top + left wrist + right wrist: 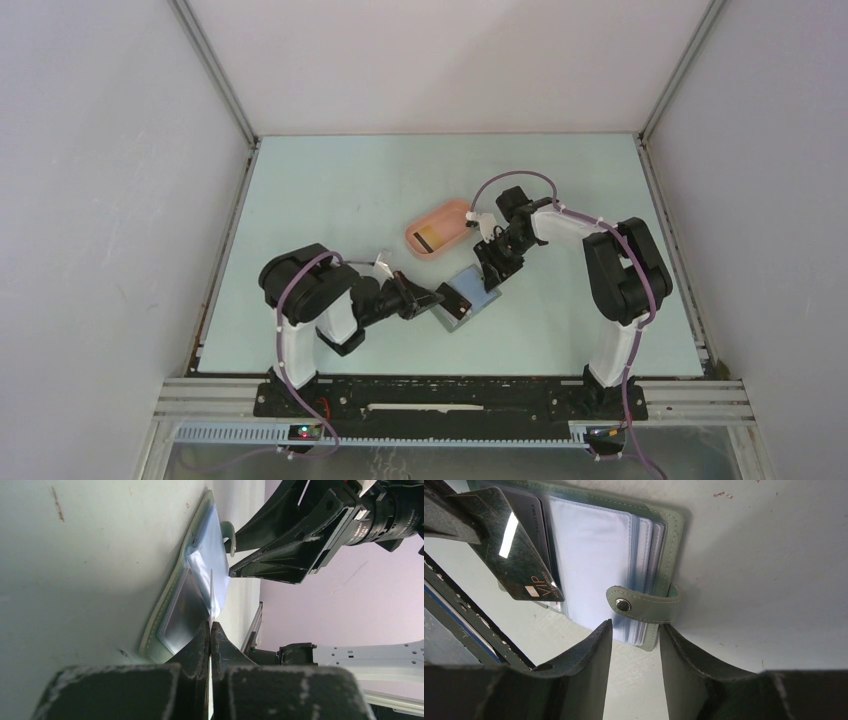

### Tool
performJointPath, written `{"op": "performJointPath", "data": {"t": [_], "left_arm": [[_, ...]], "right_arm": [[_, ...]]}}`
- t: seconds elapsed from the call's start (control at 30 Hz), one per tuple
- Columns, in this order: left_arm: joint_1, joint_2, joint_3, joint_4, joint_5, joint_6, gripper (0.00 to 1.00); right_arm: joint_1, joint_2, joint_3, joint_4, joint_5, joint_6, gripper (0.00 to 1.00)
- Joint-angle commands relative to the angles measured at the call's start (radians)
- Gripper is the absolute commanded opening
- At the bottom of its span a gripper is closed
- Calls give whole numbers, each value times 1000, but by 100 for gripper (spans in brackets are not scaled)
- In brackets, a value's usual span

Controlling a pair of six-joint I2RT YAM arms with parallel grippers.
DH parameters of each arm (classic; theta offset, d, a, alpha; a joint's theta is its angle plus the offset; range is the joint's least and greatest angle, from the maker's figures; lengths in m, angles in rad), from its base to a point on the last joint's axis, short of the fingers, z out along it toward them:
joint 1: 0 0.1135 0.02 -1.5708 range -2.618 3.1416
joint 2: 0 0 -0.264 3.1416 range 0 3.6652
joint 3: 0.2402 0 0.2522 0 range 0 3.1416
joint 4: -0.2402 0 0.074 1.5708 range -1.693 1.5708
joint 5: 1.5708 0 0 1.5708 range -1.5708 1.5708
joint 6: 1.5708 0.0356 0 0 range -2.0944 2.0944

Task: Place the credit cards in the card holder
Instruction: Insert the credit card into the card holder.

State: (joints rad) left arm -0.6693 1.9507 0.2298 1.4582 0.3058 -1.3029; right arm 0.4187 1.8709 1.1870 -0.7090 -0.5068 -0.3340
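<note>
My left fingers (197, 647) pinch a VIP card (519, 555) over the open card holder (594, 550); right fingers (589, 655) half-spread, empty. Not slotted yet, and a tan card (428, 240) sits in the pink tray (452, 206).

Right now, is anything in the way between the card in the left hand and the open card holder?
Nothing visible. The left hand holds the dark VIP card right at the open card holder; the open right hand sits by its snap strap at the other edge, clear of the card.
</note>
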Motion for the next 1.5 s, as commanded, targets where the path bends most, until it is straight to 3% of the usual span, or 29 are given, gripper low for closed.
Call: {"op": "performJointPath", "data": {"t": [0.0, 1.47], "left_arm": [[-2, 22, 6, 56, -31, -8, 0], [-46, 108, 63, 57, -83, -154, 0]], "right_arm": [[5, 19, 20, 0, -2, 8, 48], [24, 8, 21, -4, -14, 12, 46]]}}
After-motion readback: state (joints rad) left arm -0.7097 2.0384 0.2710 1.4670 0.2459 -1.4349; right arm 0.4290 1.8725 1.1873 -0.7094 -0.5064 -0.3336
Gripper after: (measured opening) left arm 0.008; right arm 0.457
